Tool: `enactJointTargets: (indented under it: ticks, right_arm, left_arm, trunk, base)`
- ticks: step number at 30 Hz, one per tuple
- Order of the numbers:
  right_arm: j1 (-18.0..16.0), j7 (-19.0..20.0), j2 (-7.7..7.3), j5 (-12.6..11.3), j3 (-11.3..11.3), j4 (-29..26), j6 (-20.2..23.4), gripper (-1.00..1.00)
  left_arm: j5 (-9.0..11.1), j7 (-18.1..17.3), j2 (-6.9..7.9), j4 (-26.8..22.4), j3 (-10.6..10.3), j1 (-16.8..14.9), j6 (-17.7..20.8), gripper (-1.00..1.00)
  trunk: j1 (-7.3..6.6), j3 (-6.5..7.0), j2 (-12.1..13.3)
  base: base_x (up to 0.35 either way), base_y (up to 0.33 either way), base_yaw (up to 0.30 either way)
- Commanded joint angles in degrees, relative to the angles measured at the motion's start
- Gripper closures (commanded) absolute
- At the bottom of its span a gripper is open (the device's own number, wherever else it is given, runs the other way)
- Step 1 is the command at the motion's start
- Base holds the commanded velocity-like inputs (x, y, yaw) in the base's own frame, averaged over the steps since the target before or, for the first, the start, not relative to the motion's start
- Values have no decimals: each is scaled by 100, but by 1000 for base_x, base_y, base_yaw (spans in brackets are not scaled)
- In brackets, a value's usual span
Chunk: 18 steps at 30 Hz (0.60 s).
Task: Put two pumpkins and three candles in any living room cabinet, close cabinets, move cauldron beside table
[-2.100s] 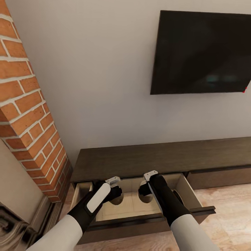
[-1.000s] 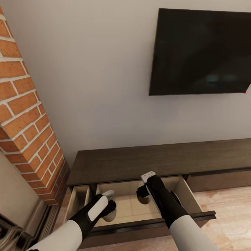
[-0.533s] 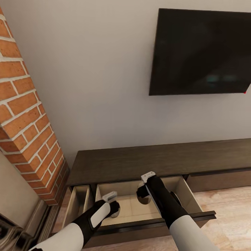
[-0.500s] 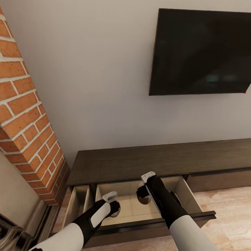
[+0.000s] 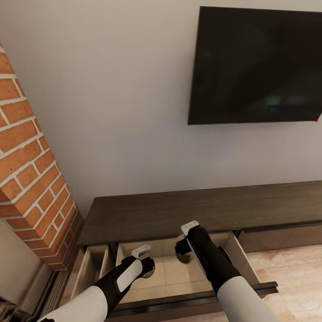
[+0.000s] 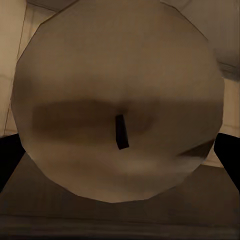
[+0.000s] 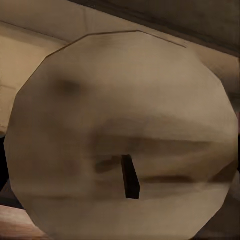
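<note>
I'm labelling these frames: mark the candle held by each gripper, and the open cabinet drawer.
left candle (image 6: pixel 117 100), left wrist view, flat top beside wick
right candle (image 7: pixel 125 135), right wrist view, flat top above wick
cabinet drawer (image 5: pixel 179 277), head view, pale bare floor

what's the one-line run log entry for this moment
stage: candles over open cabinet drawer | left gripper: shut on candle | right gripper: shut on second candle | drawer: open | release: not yet

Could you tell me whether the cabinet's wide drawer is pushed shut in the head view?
No, the cabinet has its wide drawer pulled out, its pale inside showing.
</note>
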Motion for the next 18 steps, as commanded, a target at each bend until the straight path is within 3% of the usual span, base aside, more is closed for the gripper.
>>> enactJointTargets:
  ticks: [1, 10, 12, 16, 18]
  right_arm:
    - [-1, -8, 6, -12, 8, 64, 6, 100]
    - [-1, -15, 121, -12, 29, 782, -71, 100]
    - [-1, -29, 119, -14, 25, 933, -378, 100]
    - [-1, -64, 123, -14, 23, 1431, -1402, 100]
    - [-1, -69, 125, -13, 23, 1571, -1558, 100]
  left_arm:
    - [-1, 0, -2, 0, 0, 0, -3, 100]
    - [-14, 0, 4, 38, 0, 0, -7, 100]
    - [-16, 0, 4, 46, 0, 0, -7, 100]
    - [-7, 0, 1, 55, 0, 0, -7, 100]
    - [5, 0, -2, 55, 0, 0, -7, 100]
  trunk:
    - [0, 0, 0]
    - [0, 0, 0]
    - [0, 0, 0]
    - [0, 0, 0]
    - [0, 0, 0]
  base:
    - [7, -4, 0]
    - [1, -1, 0]
    - [0, 0, 0]
    - [0, 0, 0]
    - [0, 0, 0]
